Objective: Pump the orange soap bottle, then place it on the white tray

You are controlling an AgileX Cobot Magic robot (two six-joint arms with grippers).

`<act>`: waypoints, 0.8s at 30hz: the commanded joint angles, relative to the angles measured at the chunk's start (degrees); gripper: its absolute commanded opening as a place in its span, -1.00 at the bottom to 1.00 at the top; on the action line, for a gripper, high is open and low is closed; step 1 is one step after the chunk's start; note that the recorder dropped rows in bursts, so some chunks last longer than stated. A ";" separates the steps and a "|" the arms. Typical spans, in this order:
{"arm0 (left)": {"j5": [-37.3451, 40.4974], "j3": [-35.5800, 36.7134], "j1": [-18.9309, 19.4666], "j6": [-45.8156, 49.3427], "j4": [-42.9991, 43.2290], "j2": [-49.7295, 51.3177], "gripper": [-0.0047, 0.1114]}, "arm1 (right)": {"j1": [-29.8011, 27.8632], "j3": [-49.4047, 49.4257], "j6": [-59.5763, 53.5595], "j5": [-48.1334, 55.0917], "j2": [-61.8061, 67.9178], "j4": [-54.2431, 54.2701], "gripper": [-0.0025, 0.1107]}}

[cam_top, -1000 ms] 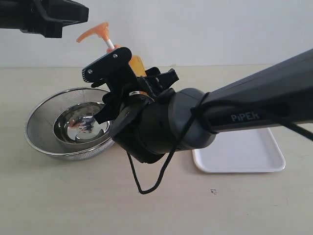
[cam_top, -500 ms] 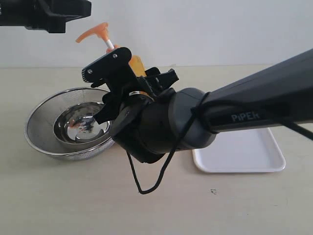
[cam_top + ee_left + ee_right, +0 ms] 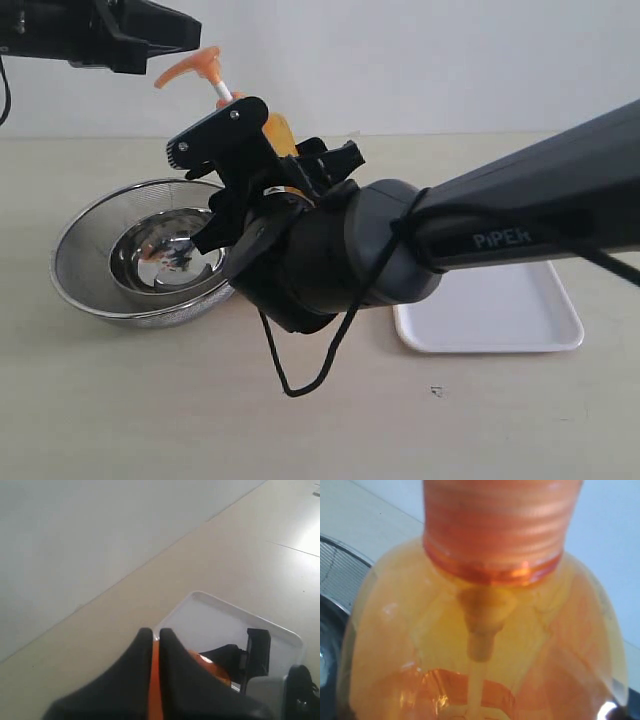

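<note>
The orange soap bottle (image 3: 277, 131), tilted above the strainer bowl (image 3: 90, 262), is grasped at its body by the right gripper (image 3: 262, 175). The left gripper (image 3: 155, 641) jaws are pressed together near the pump head (image 3: 193, 66). Rigid, smooth, probably slippery plastic is expected; the flat sides should be gripped.

Translucent glossy plastic orange soap bottle (image 3: 480, 630), shiny steel strainer (image 3: 100, 260).

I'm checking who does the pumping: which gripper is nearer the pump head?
Left. The left gripper hangs just above the pump head; the right gripper is lower, around the bottle body.
</note>
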 commanded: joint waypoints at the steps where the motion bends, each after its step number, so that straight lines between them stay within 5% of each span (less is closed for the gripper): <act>1: -0.89 -0.67 -0.31 -1.34 0.65 -0.14 -0.84 | -0.17 -0.05 0.24 2.00 -0.40 0.74 -0.96; 24: -1.54 -0.67 -0.31 -1.72 0.65 3.67 -0.84 | -0.17 -0.05 -0.86 2.26 -0.40 0.74 -0.96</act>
